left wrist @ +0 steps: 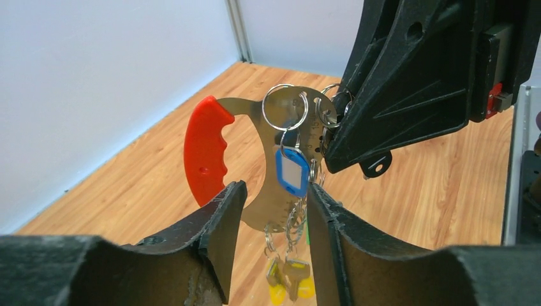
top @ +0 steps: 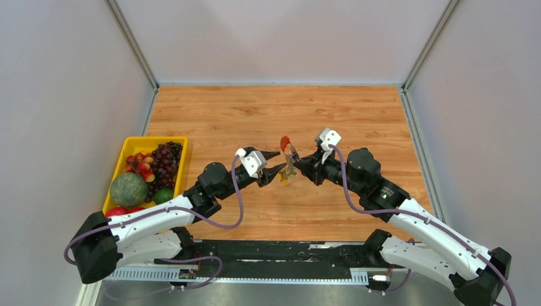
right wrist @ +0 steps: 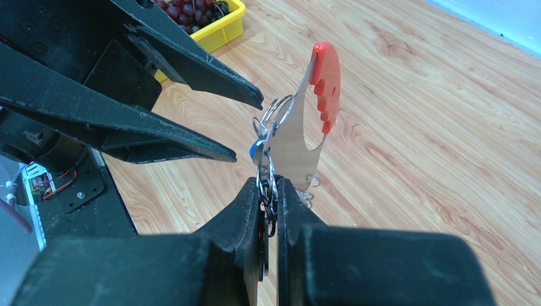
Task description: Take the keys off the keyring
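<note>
The keyring (top: 288,158), a silvery crescent plate with a curved red clip (left wrist: 205,150) and several small rings, hangs in the air above the wooden table. My right gripper (right wrist: 269,188) is shut on its rings at one edge and holds it upright. My left gripper (left wrist: 274,191) is open. Its jaws stand just short of the plate's lower part and a blue tag (left wrist: 292,171), with the right finger close beside the tag. Two keys with yellow heads (left wrist: 287,284) dangle below on a short chain, seen between the left fingers. A sliver of green shows beside them.
A yellow tray (top: 153,139) with grapes, a melon and other fruit stands at the left edge of the table. It also shows in the right wrist view (right wrist: 217,32). Grey walls close in the table on three sides.
</note>
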Action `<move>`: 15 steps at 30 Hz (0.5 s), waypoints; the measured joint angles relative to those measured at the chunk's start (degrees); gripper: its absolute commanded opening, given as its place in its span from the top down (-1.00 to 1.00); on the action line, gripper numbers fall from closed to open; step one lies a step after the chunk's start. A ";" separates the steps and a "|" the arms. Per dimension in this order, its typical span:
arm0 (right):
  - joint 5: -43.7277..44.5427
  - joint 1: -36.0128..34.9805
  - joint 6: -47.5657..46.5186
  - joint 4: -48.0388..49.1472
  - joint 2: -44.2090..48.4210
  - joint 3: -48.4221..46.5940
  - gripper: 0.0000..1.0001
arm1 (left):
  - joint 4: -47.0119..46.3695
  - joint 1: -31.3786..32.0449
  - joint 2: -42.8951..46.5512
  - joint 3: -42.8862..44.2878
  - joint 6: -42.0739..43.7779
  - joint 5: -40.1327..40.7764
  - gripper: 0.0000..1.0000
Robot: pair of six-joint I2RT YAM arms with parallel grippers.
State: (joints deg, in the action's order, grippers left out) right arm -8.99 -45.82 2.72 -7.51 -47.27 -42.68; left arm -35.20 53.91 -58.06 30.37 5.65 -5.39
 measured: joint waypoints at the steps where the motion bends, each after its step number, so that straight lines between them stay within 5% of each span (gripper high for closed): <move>1: 0.00 0.00 0.00 0.00 0.00 0.00 1.00 | -0.20 0.00 -0.15 0.00 -0.22 -0.26 -0.08; 15: -0.02 0.00 0.00 -0.02 0.00 0.00 1.00 | -2.27 0.00 -2.36 0.00 -0.76 -2.51 -0.04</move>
State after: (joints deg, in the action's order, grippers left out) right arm -9.02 -45.82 2.72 -7.53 -47.27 -42.68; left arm -37.47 53.91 -60.42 30.37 4.89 -7.90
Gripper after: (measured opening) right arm 0.093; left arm 0.526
